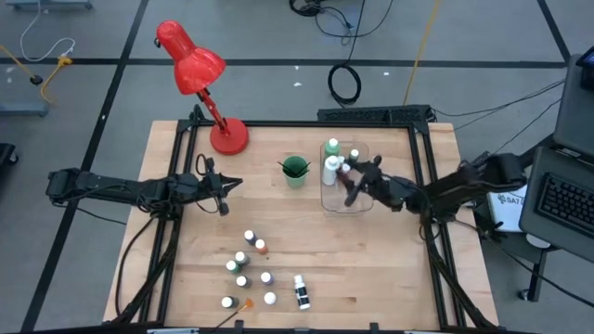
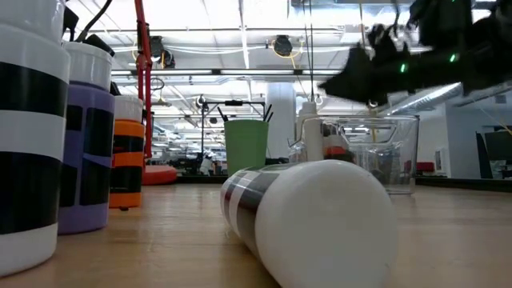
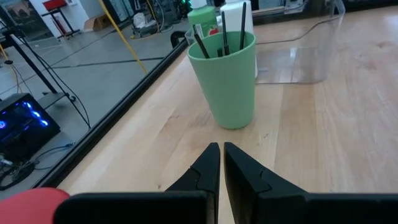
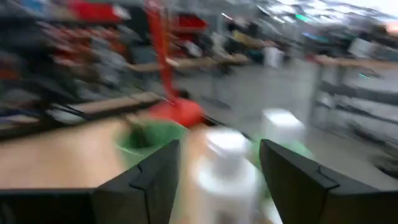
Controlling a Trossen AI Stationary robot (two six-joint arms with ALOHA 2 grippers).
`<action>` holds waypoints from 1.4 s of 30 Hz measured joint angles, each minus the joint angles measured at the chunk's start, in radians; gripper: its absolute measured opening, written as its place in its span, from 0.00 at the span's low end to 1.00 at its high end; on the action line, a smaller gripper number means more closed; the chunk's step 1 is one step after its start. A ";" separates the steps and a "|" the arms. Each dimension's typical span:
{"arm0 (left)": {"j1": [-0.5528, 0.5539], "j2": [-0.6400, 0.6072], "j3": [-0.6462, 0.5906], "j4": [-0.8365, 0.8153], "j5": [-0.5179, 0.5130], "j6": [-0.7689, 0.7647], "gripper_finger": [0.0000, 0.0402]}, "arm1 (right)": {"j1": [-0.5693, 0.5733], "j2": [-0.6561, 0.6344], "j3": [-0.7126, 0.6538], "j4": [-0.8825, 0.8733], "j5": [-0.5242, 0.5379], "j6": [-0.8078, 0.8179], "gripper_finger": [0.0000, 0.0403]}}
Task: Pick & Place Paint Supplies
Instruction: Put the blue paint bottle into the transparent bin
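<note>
Several tiny white-capped paint bottles (image 1: 251,269) stand on the near part of the table, and one black-banded bottle (image 1: 300,290) lies on its side; it fills the low view (image 2: 320,216). Thin dark brushes (image 3: 222,31) stand in the green cup (image 1: 295,170). Taller white and green bottles (image 1: 331,158) stand in the clear bin (image 1: 345,186). My right gripper (image 1: 355,182) hangs open above the bin, with a blurred white-capped bottle (image 4: 227,168) showing between its fingers farther off. My left gripper (image 1: 223,191) is shut, left of the cup, and holds nothing.
A red desk lamp (image 1: 200,79) stands on the table's far left corner. A black frame runs along the table's edges (image 1: 278,123). Bare wood lies between the cup and the standing bottles, and on the near right of the table.
</note>
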 joint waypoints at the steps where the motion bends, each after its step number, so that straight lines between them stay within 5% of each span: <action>1: 0.000 0.000 0.000 0.000 0.000 0.002 0.06 | 0.026 -0.017 0.017 0.000 -0.043 -0.014 0.55; 5: 0.000 0.000 0.000 0.002 0.000 0.009 0.06 | 0.139 -0.019 0.135 -0.049 -0.221 -0.080 0.55; 11: 0.000 0.000 0.000 0.008 -0.001 -0.002 0.06 | 0.256 0.158 0.443 -0.382 -0.246 -0.098 0.53; 20: 0.000 0.000 0.000 0.007 -0.001 -0.003 0.06 | 0.184 0.508 0.772 -0.419 -0.383 -0.067 0.57; 28: 0.000 0.000 0.000 0.001 -0.001 0.003 0.06 | 0.155 0.711 0.879 -0.376 -0.466 -0.013 0.60; 42: 0.000 0.000 0.000 0.003 -0.001 -0.004 0.06 | 0.184 0.746 0.912 -0.379 -0.587 -0.002 0.60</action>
